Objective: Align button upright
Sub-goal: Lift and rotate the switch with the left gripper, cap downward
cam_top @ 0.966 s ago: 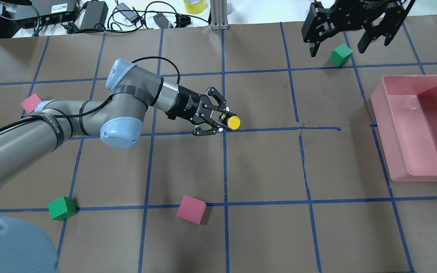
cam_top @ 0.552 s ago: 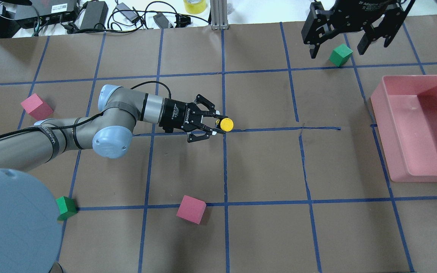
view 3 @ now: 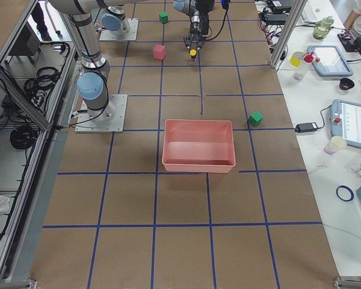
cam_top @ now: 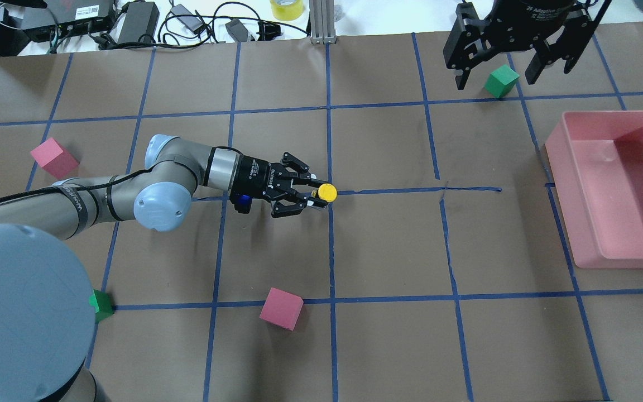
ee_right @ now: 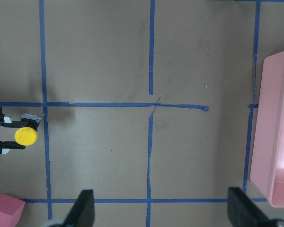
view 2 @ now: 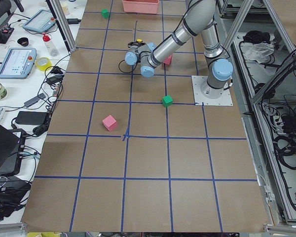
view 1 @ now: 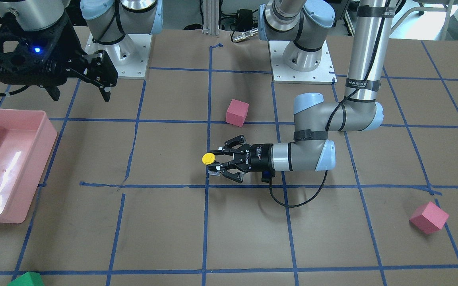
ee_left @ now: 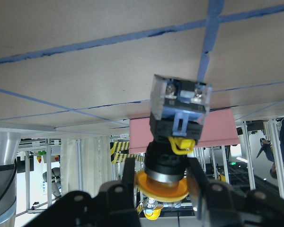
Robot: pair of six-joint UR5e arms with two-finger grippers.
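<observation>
On the left part of the brown paper-covered tabletop sits a pink foam cube. A green cube lies towards the near left corner, partly hidden by the arm. The left gripper reaches in almost level and low, its jaws clamped on the small push-button with the round yellow cap, black collar and grey base block. The button is near the middle of the tabletop, well apart from every edge, beside a crossing of blue tape lines. Its cap faces up and its base faces down, but the base does not touch the paper. A second pink cube lies nearer the near edge. To the right of the button the right gripper hangs with its jaws apart, holding nothing, high over bare tabletop. A pink plastic bin stands further to the right.
</observation>
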